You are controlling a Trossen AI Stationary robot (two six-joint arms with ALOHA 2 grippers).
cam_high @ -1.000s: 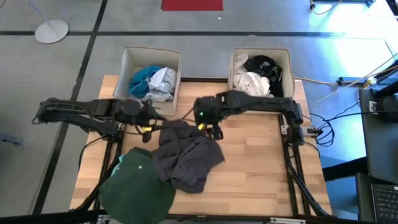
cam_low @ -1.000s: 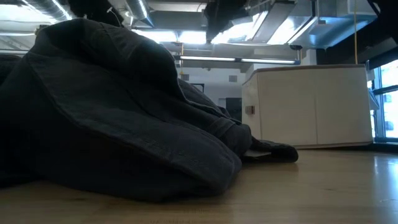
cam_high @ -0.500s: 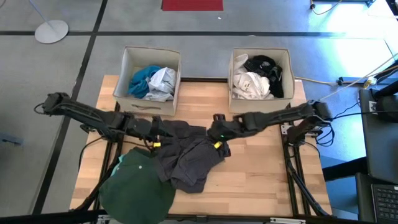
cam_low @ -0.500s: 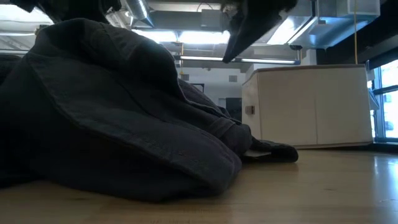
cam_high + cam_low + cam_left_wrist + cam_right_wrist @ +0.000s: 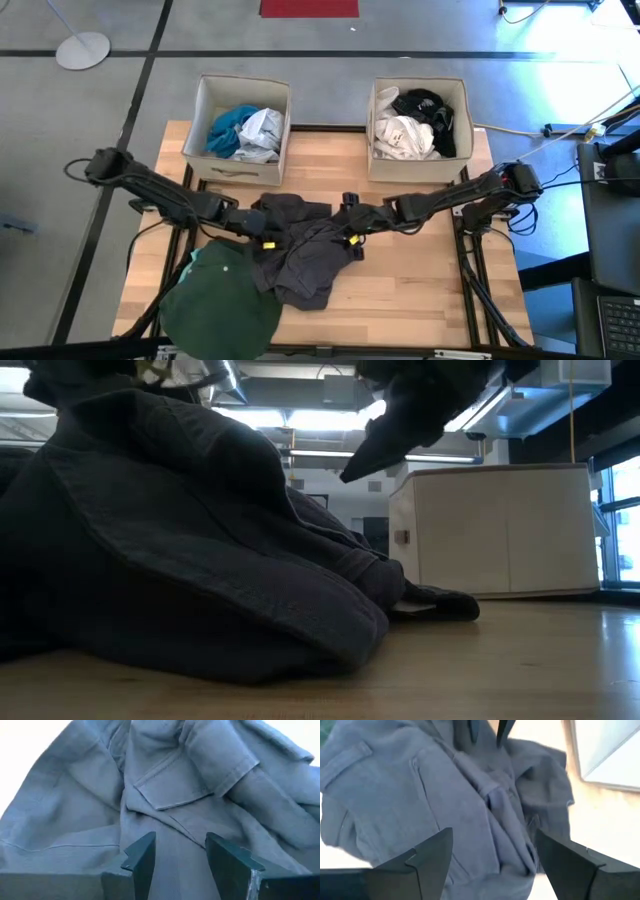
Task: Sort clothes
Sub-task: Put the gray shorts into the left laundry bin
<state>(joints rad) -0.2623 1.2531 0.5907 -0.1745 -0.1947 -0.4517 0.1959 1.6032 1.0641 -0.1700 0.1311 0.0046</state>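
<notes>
A crumpled dark grey garment (image 5: 300, 255) lies in the middle of the table; it fills the low view (image 5: 190, 550) and both wrist views (image 5: 165, 795) (image 5: 455, 795). A dark green garment (image 5: 220, 305) lies at the near left, partly over the table's edge. My left gripper (image 5: 262, 240) (image 5: 180, 857) is open just over the grey garment's left part. My right gripper (image 5: 350, 240) (image 5: 492, 860) is wide open over its right part, and in the low view (image 5: 380, 445) it stands clear above the cloth.
Two beige fabric boxes stand at the far edge. The left box (image 5: 203, 110) holds turquoise and pale clothes. The right box (image 5: 463, 105) holds white and black clothes. Bare wood (image 5: 420, 280) lies to the right of the grey garment.
Both grippers have come down and toward the table's near edge onto the dark grey garment, the left from its left side, the right from near the boxes as its arm dropped low. The garment lies as before.
</notes>
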